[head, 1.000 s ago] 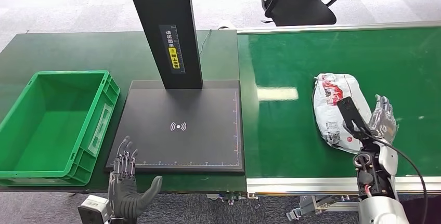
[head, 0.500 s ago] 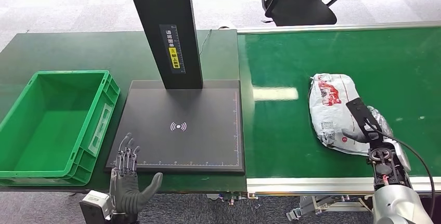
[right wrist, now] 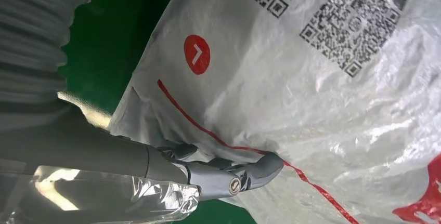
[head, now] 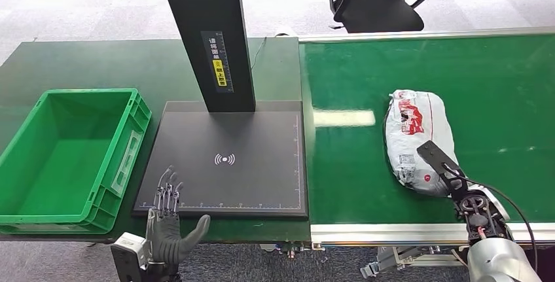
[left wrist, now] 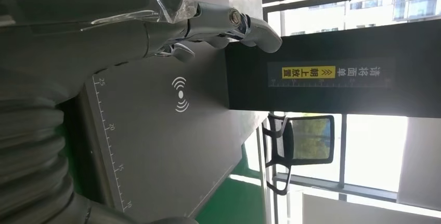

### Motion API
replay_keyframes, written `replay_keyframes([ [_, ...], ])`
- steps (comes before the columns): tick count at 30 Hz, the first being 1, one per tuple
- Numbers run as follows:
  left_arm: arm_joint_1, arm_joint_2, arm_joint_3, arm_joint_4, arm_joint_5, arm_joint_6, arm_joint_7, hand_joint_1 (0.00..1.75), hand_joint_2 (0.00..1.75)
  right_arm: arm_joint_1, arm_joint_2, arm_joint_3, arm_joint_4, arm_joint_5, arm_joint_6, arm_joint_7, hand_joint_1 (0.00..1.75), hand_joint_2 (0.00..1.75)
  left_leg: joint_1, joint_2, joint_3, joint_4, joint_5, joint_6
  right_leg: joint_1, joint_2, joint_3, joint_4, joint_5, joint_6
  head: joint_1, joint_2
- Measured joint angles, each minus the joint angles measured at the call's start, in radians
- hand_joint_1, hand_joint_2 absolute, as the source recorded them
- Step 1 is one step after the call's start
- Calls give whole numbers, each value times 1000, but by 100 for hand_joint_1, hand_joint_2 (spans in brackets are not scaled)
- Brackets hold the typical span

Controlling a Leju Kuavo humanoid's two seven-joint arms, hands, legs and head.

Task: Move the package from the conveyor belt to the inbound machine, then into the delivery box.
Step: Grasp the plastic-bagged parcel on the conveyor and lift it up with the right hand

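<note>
The package, a white bag printed with QR codes and a red chevron disc, lies on the conveyor belt right of the inbound machine. The right hand presses fingers against it; a firm hold is unclear. The left hand is spread, holding nothing, at the machine's near edge. The column's yellow label is Chinese.

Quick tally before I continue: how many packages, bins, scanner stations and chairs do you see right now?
Packages: 1, the white package on the green conveyor belt, right hand against it.
Bins: 1, the green delivery box.
Scanner stations: 1, the black inbound machine.
Chairs: 1, the black office chair.
Total: 4
</note>
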Motion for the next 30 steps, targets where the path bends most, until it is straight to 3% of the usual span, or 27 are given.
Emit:
replay_keyframes([
  [3,-9,0,0,9,1,-2,2,0,175,4,3,9,2,14,1,6,0,175,0,0,1,0,0,0,0,0,1,0,0,0,0,0],
  [4,-12,0,0,11,1,-2,2,0,175,5,4,13,2,20,2,8,28,175,0,0,1,0,0,0,0,0,1,0,0,0,0,0],
  [7,-17,0,0,17,3,-2,4,0,175,7,6,25,4,32,9,11,156,175,0,-1,1,0,0,0,0,0,2,0,0,0,0,0],
  [8,-18,0,0,18,3,-2,4,0,175,8,7,28,4,34,12,10,171,175,0,-1,2,0,0,0,0,0,2,0,0,0,0,0],
  [18,-29,0,0,30,12,-1,5,0,175,7,2,35,4,39,19,-4,175,175,0,0,6,1,-1,1,0,0,6,0,0,0,0,0],
  [23,-29,0,1,36,13,-4,5,0,175,28,-4,35,4,15,9,-59,175,175,0,0,6,1,-1,1,0,0,6,0,0,0,0,0],
  [26,-29,1,3,41,14,-8,3,0,175,33,-3,34,4,-6,-41,-85,175,175,0,0,5,1,-1,1,0,0,7,0,0,0,0,0],
  [30,-25,0,5,42,14,-10,-1,0,175,19,17,23,3,-54,-192,-103,175,175,0,-1,3,1,0,2,0,-1,6,0,0,0,0,0],
])
